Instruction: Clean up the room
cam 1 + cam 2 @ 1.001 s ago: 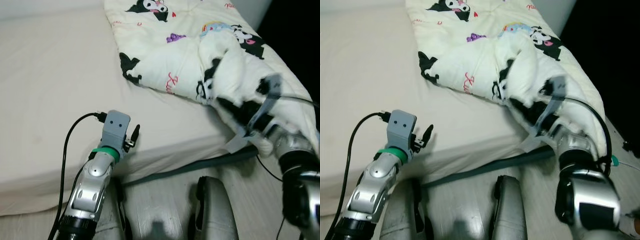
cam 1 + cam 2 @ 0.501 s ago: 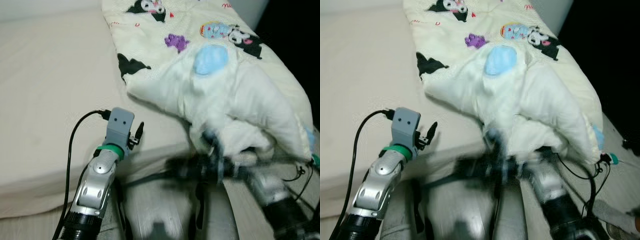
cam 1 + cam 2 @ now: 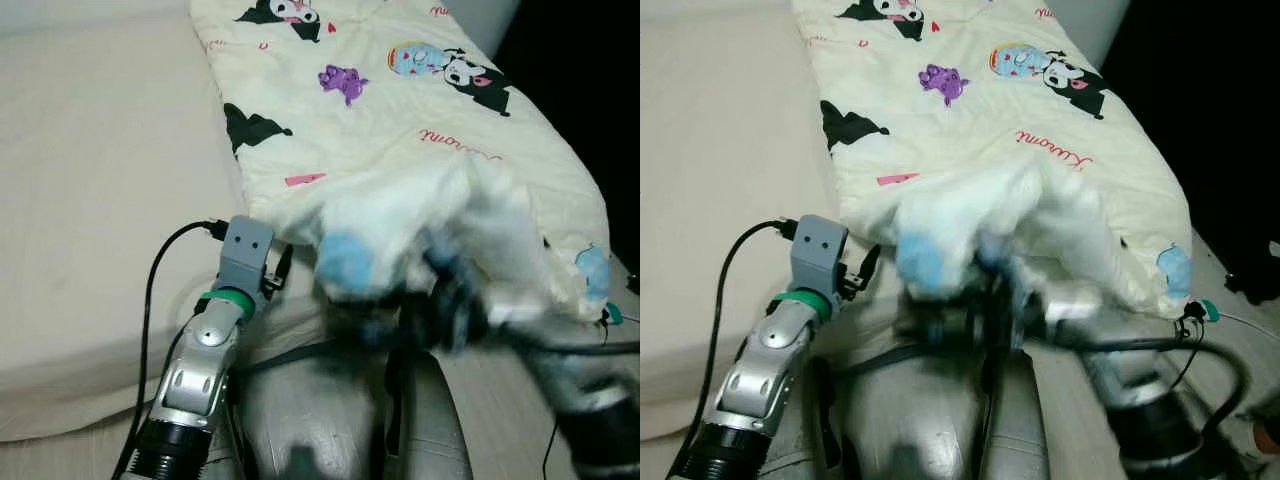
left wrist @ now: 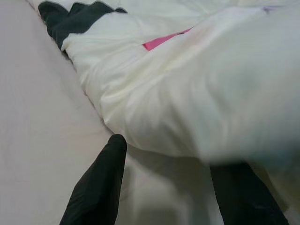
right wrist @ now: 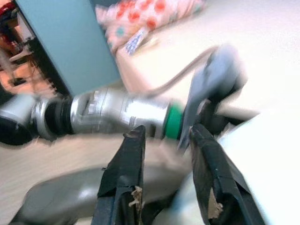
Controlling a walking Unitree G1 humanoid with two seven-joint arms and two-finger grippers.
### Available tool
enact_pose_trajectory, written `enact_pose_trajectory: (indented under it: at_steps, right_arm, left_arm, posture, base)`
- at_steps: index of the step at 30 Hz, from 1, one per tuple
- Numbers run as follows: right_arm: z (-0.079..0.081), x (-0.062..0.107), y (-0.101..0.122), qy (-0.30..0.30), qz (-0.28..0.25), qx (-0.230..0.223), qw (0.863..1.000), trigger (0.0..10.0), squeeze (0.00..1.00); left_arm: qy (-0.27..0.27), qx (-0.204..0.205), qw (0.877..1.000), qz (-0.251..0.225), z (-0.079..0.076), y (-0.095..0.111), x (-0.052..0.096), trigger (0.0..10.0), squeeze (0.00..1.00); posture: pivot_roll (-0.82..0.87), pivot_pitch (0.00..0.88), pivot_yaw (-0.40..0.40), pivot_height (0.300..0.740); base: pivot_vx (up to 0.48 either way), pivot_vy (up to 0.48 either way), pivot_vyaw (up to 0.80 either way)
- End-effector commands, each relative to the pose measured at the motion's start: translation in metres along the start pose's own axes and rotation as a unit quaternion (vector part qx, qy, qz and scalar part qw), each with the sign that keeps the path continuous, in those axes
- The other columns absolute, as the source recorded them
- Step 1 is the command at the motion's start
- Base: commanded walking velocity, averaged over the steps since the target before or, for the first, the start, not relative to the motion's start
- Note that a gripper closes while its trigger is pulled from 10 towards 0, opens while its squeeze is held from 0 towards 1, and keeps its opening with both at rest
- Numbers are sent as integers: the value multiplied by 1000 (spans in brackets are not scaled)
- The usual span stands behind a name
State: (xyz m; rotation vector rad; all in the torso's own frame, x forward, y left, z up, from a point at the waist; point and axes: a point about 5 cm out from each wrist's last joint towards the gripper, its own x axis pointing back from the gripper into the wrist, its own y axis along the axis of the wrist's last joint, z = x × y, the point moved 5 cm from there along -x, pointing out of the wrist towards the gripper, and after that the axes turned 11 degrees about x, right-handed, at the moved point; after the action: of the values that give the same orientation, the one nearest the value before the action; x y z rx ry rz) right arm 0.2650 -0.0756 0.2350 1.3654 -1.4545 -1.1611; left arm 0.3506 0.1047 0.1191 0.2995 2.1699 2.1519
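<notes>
My right gripper [image 5: 166, 140] has fingers apart, blurry at 5 o'clock under the quilt [image 3: 400, 120]. Left gripper [image 4: 173, 187] spread open at the quilt's edge on the bed [image 3: 90, 180].

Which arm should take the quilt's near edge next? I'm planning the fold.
Left, probably: its end effector sits open at the quilt edge on the mattress. The right end effector is blurred mid-swing.

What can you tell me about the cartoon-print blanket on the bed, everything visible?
The blanket is cream, soft and quilted, printed with black, purple and blue cartoon figures and pink lettering. It lies on the bed's right side, its near corner bunched and lifted, blurred, around the right pincer. The left pincer sits open at its edge.
</notes>
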Motion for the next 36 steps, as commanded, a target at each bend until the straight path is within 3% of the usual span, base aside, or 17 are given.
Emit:
enact_pose_trajectory:
  at_steps: [1, 4, 9, 11, 13, 14, 17, 18, 20, 23, 25, 28, 29, 30, 32, 33, 36]
  right_arm:
    - [-1, 4, 25, -4, -26, 32, 999, 10000, 0]
    - [0, 9, 68, -4, -70, 87, 994, 10000, 0]
    - [-25, 32, 93, -95, -117, 105, 983, 10000, 0]
    - [-41, 42, 79, -153, -106, 92, 978, 10000, 0]
    - [-63, 56, 32, -244, -65, 39, 967, 10000, 0]
    - [-63, 56, 32, -244, -65, 39, 967, 10000, 0]
    - [-70, 65, -71, -336, 44, -63, 939, 10000, 0]
    - [-70, 65, -71, -336, 44, -63, 939, 10000, 0]
    - [-56, 66, -136, -356, 149, -108, 916, 10000, 0]
    - [-45, 66, -158, -351, 192, -114, 909, 10000, 0]
    - [-19, 71, -197, -359, 254, -141, 887, 10000, 0]
    - [-9, 77, -211, -373, 281, -152, 871, 10000, 0]
    - [7, 91, -227, -404, 309, -172, 844, 10000, 0]
    - [7, 91, -227, -404, 309, -172, 844, 10000, 0]
    - [46, 113, -257, -449, 351, -211, 794, 10000, 0]
    - [59, 116, -264, -456, 360, -223, 783, 10000, 0]
    - [75, 115, -269, -460, 358, -244, 775, 10000, 0]
  left_arm:
    - [4, -3, 1000, 7, 1, -5, 0, 10000, 0]
    - [8, -4, 1000, 6, 4, -4, -1, 10000, 0]
    - [13, -3, 1000, 5, 5, -5, -1, 10000, 0]
    - [17, -2, 1000, 5, 6, -5, 0, 10000, 0]
    - [31, -1, 1000, 0, 10, -4, 0, 10000, 0]
    - [31, -1, 1000, 0, 10, -4, 0, 10000, 0]
    - [89, -1, 995, -43, 33, 11, 4, 10000, 0]
    - [89, -1, 995, -43, 33, 11, 4, 10000, 0]
    - [115, 1, 992, -59, 47, 18, 10, 10000, 0]
    - [123, -3, 991, -59, 53, 19, 15, 10000, 0]
    - [125, -23, 991, -41, 68, 11, 35, 10000, 0]
    - [124, -30, 991, -30, 74, 6, 46, 10000, 0]
    - [128, -38, 991, -16, 82, -1, 61, 10000, 0]
    - [128, -38, 991, -16, 82, -1, 61, 10000, 0]
    - [156, -52, 986, -10, 98, -5, 81, 10000, 0]
    - [169, -56, 984, -12, 104, -4, 86, 10000, 0]
    - [181, -51, 982, -26, 107, 3, 84, 10000, 0]
  posture:
    - [18, 136, 47, 519]
    - [16, 139, 48, 519]
    - [15, 141, 42, 519]
    - [15, 141, 40, 519]
    - [13, 141, 39, 519]
    - [13, 141, 39, 519]
    - [18, 139, 36, 519]
    - [18, 139, 36, 519]
    - [34, 140, 30, 519]
    - [38, 139, 28, 519]
    - [52, 147, 19, 519]
    - [48, 151, 19, 519]
    - [39, 154, 19, 519]
    - [39, 154, 19, 519]
    - [29, 158, 15, 519]
    - [29, 158, 14, 519]
    - [30, 156, 7, 519]
  base:
    - [0, 0, 0]
    - [0, 0, 0]
    - [0, 0, 0]
    - [0, 0, 0]
    - [0, 0, 0]
    - [0, 0, 0]
    - [0, 0, 0]
    - [0, 0, 0]
    - [0, 0, 0]
    - [0, 0, 0]
    - [0, 0, 0]
    - [0, 0, 0]
    - [0, 0, 0]
    - [0, 0, 0]
    - [0, 0, 0]
    - [0, 0, 0]
    - [0, 0, 0]
